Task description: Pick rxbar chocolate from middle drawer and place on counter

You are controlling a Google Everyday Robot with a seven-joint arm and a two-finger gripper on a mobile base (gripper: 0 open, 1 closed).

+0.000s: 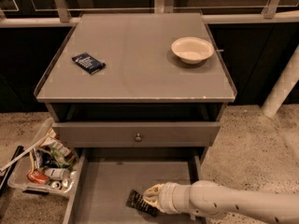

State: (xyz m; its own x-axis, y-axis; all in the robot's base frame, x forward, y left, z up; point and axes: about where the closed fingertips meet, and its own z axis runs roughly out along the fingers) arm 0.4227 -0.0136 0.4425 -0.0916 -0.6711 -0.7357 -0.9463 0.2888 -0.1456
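The robot's pale two-finger gripper (151, 198) sits low in the open drawer, its tip touching or overlapping the right end of the small flat black rectangular snack wrapper with white lettering, the rxbar chocolate (138, 203). Whether the gripper has closed on the bar cannot be told from here. The bar lies flat and slightly askew on the bare grey floor of the wide shallow middle drawer (114, 181), near its front and a little right of centre. I judge the bar to be light and fairly stiff along its length, with a slick foil skin that may slide on the smooth drawer bottom, so it is best pinched across its narrow width near one end, tipped a little so that one edge lifts clear. Behind the gripper, the cream, segmented arm (224, 204) runs off to the lower right. Above the drawer is the closed grey drawer front (93, 134) with its small round metal knob (138, 137), then an open dark slot, then the broad flat grey counter (135, 78). A dark blue packet with white print (88, 63) lies at the counter's left, and a shallow cream bowl (192, 49) stands at its right, well apart, with bare surface between them for the placing. A clear plastic bin of mixed clutter (42, 167) stands on the speckled floor to the left.
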